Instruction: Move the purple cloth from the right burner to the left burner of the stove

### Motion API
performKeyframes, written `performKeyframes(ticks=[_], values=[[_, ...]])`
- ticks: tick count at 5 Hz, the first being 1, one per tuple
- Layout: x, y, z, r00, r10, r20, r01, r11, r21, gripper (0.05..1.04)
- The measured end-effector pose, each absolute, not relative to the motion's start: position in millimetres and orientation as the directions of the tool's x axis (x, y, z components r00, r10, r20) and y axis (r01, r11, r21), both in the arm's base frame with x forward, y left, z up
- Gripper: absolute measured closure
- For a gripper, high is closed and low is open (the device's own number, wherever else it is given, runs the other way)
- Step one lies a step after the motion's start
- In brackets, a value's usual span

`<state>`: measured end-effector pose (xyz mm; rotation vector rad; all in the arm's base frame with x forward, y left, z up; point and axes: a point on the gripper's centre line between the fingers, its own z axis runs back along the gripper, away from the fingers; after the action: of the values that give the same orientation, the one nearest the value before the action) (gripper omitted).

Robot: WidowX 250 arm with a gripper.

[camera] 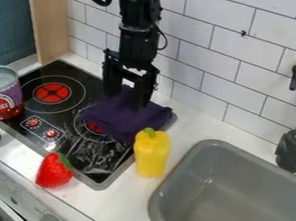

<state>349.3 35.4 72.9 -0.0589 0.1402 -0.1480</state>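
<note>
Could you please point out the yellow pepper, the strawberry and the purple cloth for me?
Yellow pepper (151, 155): camera view, middle of its body.
Strawberry (54, 172): camera view, middle of its red side.
Purple cloth (118, 119): camera view, folded part below the gripper (130, 93).

Bright, diffuse light with faint glare in the sink (234, 208)

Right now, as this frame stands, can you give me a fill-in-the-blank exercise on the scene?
The end effector is at the cloth, whose colour is ____.
Between cloth and sink is a ____ pepper.
The red fruit at the front edge of the stove is a ____.

Missing words: purple; yellow; strawberry.
</note>
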Motion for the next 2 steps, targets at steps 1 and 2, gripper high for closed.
performKeyframes(ticks=[1, 2], values=[[356, 34, 66, 0.984, -0.137, -0.112, 0.129, 0.989, -0.074, 0.083], [358, 34, 50, 0.982, -0.135, -0.134, 0.125, 0.989, -0.079, 0.083]])
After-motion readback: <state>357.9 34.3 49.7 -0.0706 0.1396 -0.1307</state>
